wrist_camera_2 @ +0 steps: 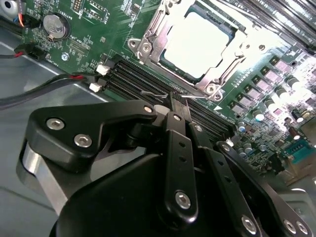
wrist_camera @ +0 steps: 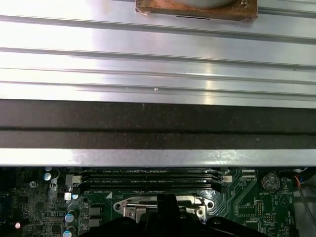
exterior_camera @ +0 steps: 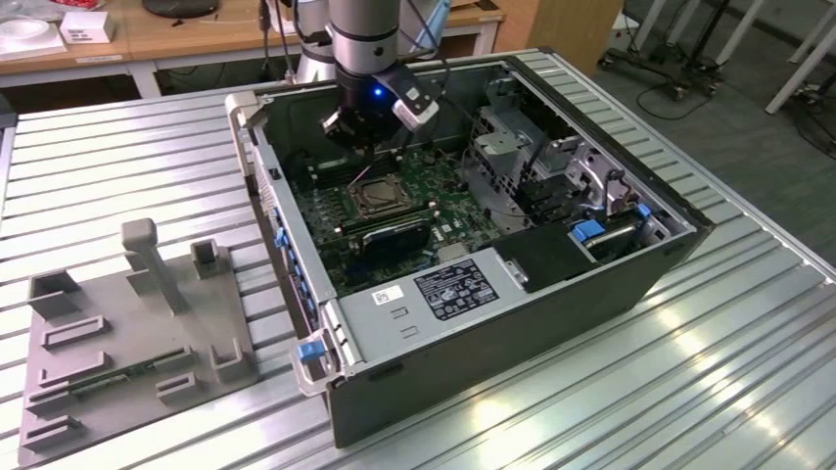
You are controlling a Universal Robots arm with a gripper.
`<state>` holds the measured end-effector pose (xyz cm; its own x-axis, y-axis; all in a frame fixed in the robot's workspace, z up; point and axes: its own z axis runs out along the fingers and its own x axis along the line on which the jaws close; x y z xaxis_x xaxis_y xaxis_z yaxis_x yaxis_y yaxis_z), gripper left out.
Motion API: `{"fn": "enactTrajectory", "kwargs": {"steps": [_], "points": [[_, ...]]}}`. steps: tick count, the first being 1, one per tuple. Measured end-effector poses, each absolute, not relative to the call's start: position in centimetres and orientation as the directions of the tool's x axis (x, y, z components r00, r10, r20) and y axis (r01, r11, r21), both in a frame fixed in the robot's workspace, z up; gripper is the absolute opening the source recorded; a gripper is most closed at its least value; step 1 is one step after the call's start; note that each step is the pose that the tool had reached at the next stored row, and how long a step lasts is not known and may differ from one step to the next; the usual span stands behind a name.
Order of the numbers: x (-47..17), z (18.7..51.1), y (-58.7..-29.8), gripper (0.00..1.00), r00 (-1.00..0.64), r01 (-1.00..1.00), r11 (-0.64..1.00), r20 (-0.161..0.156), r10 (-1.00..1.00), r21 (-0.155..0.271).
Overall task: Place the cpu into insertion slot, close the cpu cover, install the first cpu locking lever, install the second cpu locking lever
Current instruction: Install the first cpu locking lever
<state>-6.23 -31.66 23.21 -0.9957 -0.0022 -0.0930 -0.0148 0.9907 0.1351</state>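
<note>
The cpu (wrist_camera_2: pixel 197 42) lies flat in the insertion slot (exterior_camera: pixel 374 197), its silver top bright with glare. The cpu cover (wrist_camera_2: pixel 159 28) is down around it as a steel frame. A thin wire locking lever (wrist_camera_2: pixel 154 92) runs along the socket's edge beside the memory slots. My gripper (wrist_camera_2: pixel 176 107) hangs over the motherboard by the socket, fingers shut together, with their tips right at that wire lever. I cannot tell whether the tips touch the wire. In the exterior view the gripper (exterior_camera: pixel 362 149) sits just behind the socket. The first wrist view has part of the cover (wrist_camera: pixel 129 206) beside my fingers (wrist_camera: pixel 167 210).
The open computer case (exterior_camera: pixel 432 294) lies on a ribbed metal table (exterior_camera: pixel 117 166). Long black memory slots (wrist_camera_2: pixel 133 81) border the socket. Red and black cables (wrist_camera_2: pixel 54 81) run near the case wall, and a drive cage (exterior_camera: pixel 523 147) stands to the exterior view's right. A grey fixture plate (exterior_camera: pixel 131 333) lies left of the case.
</note>
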Motion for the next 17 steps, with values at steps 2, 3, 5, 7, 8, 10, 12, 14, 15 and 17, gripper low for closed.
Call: {"fn": "enactTrajectory", "kwargs": {"steps": [2,3,5,7,8,10,12,14,15,17], "points": [[-6.23,23.19,-31.49,0.11,-0.996,-0.015,0.990,-0.093,-0.002,0.138],[-6.23,23.19,-31.38,0.11,-0.996,-0.015,0.990,-0.093,-0.002,0.139],[-6.23,23.17,-31.32,0.11,-0.996,-0.015,0.990,-0.093,-0.002,0.142],[-6.22,23.12,-31.29,0.11,-0.996,-0.015,0.989,-0.093,-0.001,0.144],[-6.22,23.10,-31.28,0.11,-0.996,-0.015,0.989,-0.093,-0.001,0.145],[-6.16,23.04,-31.27,0.11,-0.996,-0.015,0.989,-0.093,-0.001,0.146],[-6.12,22.98,-31.18,0.11,-0.996,-0.015,0.989,-0.093,-0.001,0.148],[-6.09,22.93,-31.05,0.11,-0.996,-0.015,0.989,-0.093,-0.001,0.149],[-6.08,22.91,-31.00,0.11,-0.996,-0.015,0.989,-0.093,-0.001,0.150],[-6.05,22.86,-30.89,0.11,-0.996,-0.015,0.988,-0.093,-0.001,0.152]]}}
